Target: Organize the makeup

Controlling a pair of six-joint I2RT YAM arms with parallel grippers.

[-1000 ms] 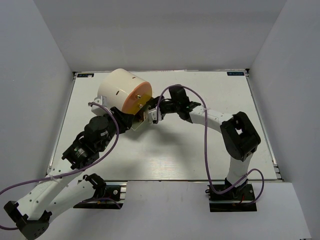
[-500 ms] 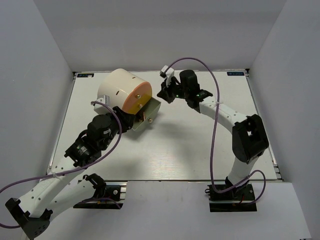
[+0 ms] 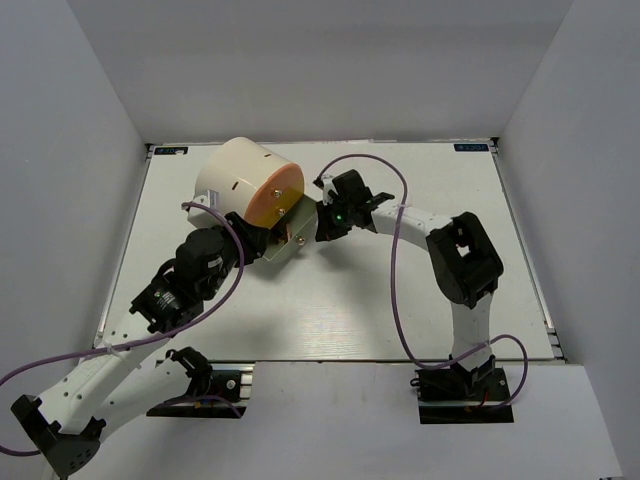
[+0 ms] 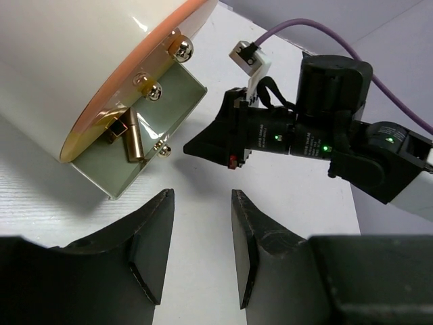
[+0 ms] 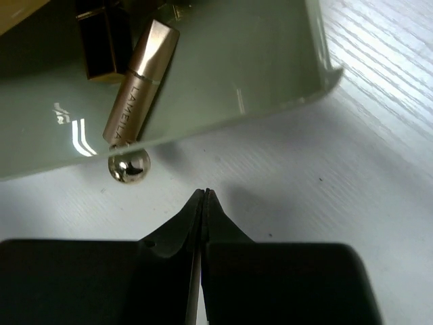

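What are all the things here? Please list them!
cream cylinder: one, cream with orange front, far left of table.
drawer: one, pale green, pulled out of the cylinder's front.
knobs: three, gold, on the orange front and drawer.
rose-gold tube: one, rose gold, in the drawer.
lipstick: one, black and gold, beside the tube.
table: one, white, under everything.
cables: two, purple, along the arms.
left end effector: one, black, open, facing the drawer.
right end effector: one, black, shut, by the drawer's knob.
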